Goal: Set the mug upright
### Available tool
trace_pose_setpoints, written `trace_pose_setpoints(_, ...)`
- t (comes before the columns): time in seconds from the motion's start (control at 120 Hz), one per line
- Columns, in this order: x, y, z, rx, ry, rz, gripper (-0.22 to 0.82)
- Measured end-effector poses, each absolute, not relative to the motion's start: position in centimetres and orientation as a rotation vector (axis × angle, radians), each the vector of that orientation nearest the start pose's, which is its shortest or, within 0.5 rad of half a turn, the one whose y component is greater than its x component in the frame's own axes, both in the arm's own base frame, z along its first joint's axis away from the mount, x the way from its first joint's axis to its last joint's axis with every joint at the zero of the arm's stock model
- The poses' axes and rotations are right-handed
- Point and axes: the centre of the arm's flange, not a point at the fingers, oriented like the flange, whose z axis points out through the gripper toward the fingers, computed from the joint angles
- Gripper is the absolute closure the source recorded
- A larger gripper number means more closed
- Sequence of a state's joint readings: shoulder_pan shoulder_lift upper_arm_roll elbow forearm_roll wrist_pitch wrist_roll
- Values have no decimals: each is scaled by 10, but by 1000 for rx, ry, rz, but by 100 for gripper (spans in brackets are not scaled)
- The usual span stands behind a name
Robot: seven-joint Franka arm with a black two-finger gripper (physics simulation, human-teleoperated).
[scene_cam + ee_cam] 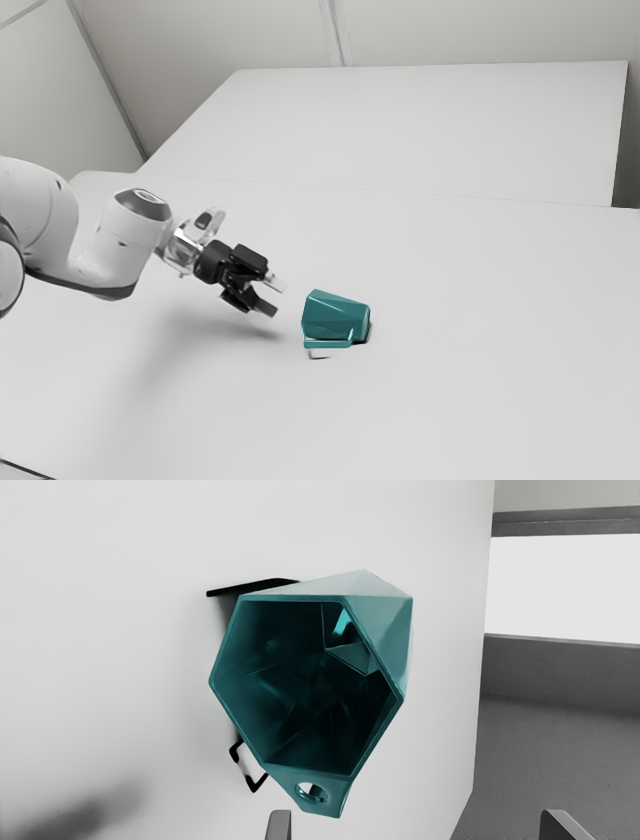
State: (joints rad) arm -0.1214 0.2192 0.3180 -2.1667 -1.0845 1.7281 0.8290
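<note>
- The mug (337, 317) lies on its side on the white table (450, 410), not upright.
- Its open mouth faces the gripper (275, 298), and its base points toward the exterior view's right.
- The gripper hangs above the table, near the mug and apart from it, on the mouth side, toward the exterior view's left.
- Its 2 fingers (279, 826) are released: they stand wide apart, and the mug is not gripped between them.
- The arm (125, 240) reaches in from beyond the gripper, well apart from the mug.
- The mug is teal and faceted, and the wrist view looks through its 6-sided rim into the dark inside.
- The handle (328, 344) runs along the mug's side nearest the exterior camera; in the wrist view, a round hole shows in it.
- Dark shadows lie on the table just beside the mug.
- A second pale surface (430, 130) stands behind the mug in the exterior view.
</note>
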Motion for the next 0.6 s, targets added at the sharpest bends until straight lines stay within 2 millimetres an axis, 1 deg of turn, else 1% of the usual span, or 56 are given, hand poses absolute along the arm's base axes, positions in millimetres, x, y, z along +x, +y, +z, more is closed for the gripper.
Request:
trace_pose_setpoints(0.133, 524, 18, 294, 2073, -82, -21, 8)
trace_pose_setpoints(0.225, 526, 14, 288, 2059, -91, -15, 8)
trace_pose_setpoints(0.6, 530, -4, 278, 2021, -143, 4, 9)
